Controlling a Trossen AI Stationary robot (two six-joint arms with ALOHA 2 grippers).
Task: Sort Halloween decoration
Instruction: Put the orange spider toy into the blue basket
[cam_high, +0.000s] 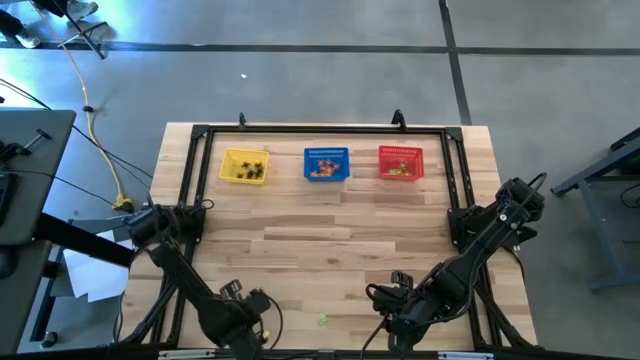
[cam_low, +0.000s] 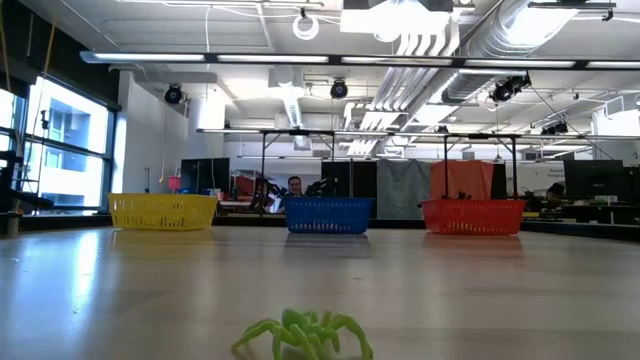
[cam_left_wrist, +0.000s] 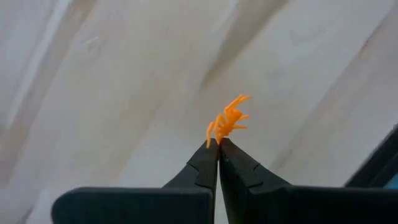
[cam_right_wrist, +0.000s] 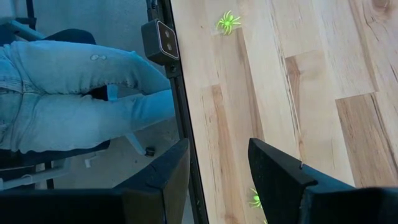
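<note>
My left gripper fingertips pinch only the orange spider's leg, right gripper gapes; it may slip

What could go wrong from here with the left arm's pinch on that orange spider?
1. The left gripper holds the orange spider only by its edge at the fingertips; it could slip out during transport.
2. The green spider lies loose between both arms, near the table edge; a sweep could knock it off.
</note>
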